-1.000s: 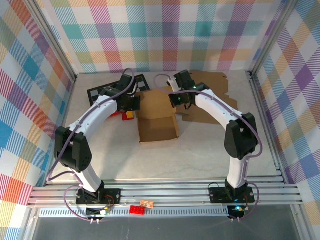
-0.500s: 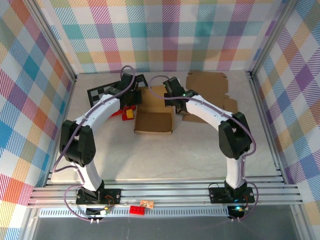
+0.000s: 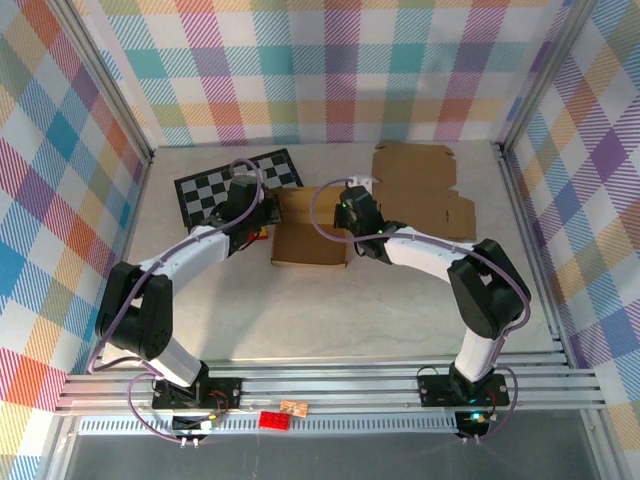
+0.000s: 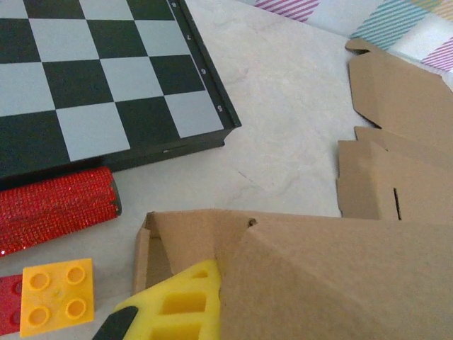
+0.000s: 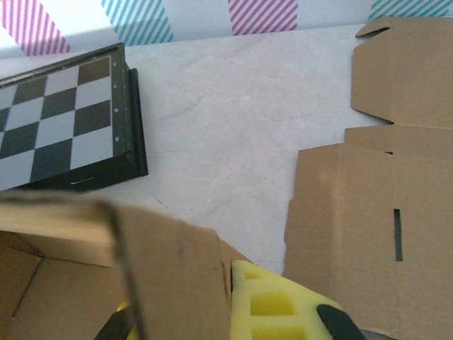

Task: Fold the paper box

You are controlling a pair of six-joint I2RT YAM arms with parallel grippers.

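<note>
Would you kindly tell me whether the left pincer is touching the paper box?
Touching. The left wrist view shows the yellow finger of the left pincer pressed flat against the paper box flap, with no gap.

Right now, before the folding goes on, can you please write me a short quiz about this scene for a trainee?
1. True or false: in the top view, the chessboard lies to the right of the paper box.
2. In the left wrist view, what lies next to the chessboard's near edge? A) a red glitter roll B) a blue cup C) a spoon
3. Fill in: the left gripper and the right gripper are both shut on the ____.

Key: 1 false, it lies to the left; 2 A; 3 paper box.
</note>
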